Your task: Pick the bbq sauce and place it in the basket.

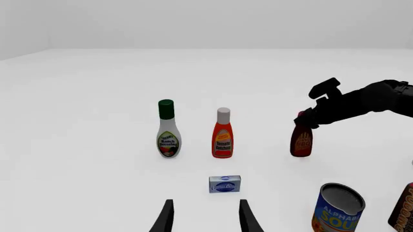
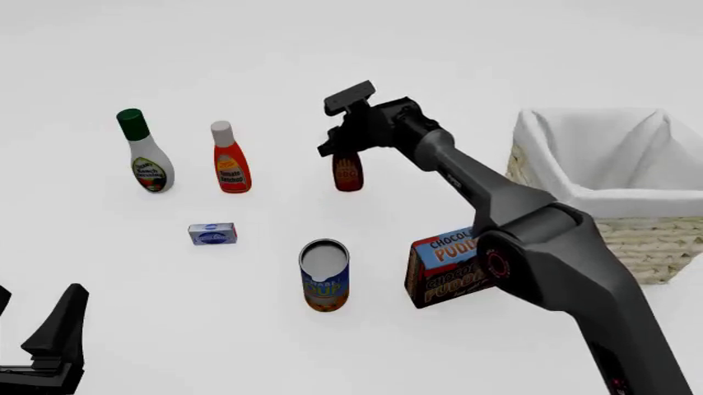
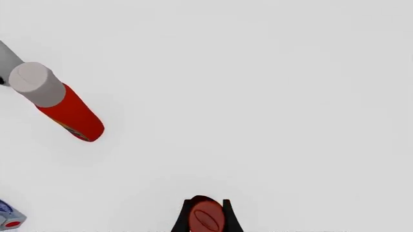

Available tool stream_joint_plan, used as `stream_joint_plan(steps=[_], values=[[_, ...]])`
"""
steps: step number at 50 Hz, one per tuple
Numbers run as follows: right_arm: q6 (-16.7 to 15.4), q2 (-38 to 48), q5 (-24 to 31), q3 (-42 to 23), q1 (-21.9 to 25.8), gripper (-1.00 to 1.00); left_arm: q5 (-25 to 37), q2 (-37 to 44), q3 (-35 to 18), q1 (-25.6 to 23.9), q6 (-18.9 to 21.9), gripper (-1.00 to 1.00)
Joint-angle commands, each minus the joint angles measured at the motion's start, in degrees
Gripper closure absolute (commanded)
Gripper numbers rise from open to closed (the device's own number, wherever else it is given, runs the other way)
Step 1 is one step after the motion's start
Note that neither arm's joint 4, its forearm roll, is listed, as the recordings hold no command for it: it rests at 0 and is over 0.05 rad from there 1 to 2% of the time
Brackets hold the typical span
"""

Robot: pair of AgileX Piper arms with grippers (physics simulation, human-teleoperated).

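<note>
- Left wrist view: the bbq sauce [image 1: 301, 141] stands on the white worktop [image 1: 96, 96], to one side of the ketchup bottle [image 1: 223, 133] and the ranch bottle [image 1: 168, 129]. The right pincer [image 1: 308, 117] is down at its cap. I cannot tell from here how tight it is. The left pincer [image 1: 204, 217] is wide open and holds nothing. A small blue box [image 1: 225, 184] sits just ahead of it, and a soup can [image 1: 338, 207] is near.
- Front view: the right arm reaches far out and the right pincer [image 2: 345, 146] sits on top of the bbq sauce [image 2: 348, 172]. I think the grab step is on now. The basket [image 2: 571, 177] waits well apart on the right. There is bare worktop between them. A pudding box [image 2: 445, 267] and the can stand nearer the robot, out of that path, I think. The left pincer [image 2: 49, 337] rests low in the corner.
- Right wrist view: the two fingers [image 3: 183, 217] sit close on both sides of the red cap [image 3: 206, 217]. They look like they touch it. Next, I think the arm must lift straight up, then swing over the basket's rim.
</note>
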Motion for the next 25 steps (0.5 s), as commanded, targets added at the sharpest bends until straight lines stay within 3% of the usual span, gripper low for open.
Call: stream_joint_plan(steps=[1,16,25], values=[[0.64,-3.62,-0.94,2.50,0.45,1.00,0.00,0.00,0.00,0.00,0.00,-1.00],[0.02,-9.55,0.60,3.37,1.02,1.00,0.00,0.00,0.00,0.00,0.00,-1.00],[-0.12,-16.44,-0.16,7.93,1.61,1.00,0.00,0.00,0.00,0.00,0.00,-1.00]])
